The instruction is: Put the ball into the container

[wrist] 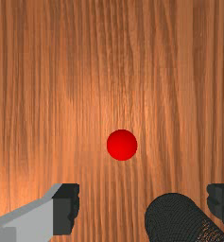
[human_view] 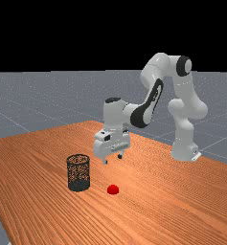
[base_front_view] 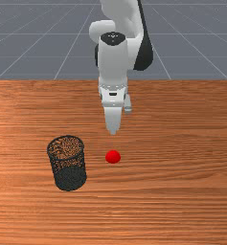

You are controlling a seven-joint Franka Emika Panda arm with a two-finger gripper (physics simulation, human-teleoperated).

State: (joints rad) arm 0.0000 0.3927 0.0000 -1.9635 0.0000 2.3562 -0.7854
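High over the table, my gripper [human_view: 112,159] points straight down in the far view, and its fingers stand wide apart. The red ball [base_front_view: 113,157] lies on the wood, lower down than the fingertips. The container is a black mesh cup [base_front_view: 68,163], upright with its mouth up, on the front view's left of the ball and apart from it. In the wrist view nothing is held between the fingertips of the gripper [wrist: 143,207]; the ball [wrist: 122,145] shows beyond them, and part of the container [wrist: 172,220] shows far below.
The orange-brown table [base_front_view: 182,191] spreads around the ball and container. In the far view the container [human_view: 78,173] stands left of the gripper, its rim a little lower than or near fingertip level in the picture.
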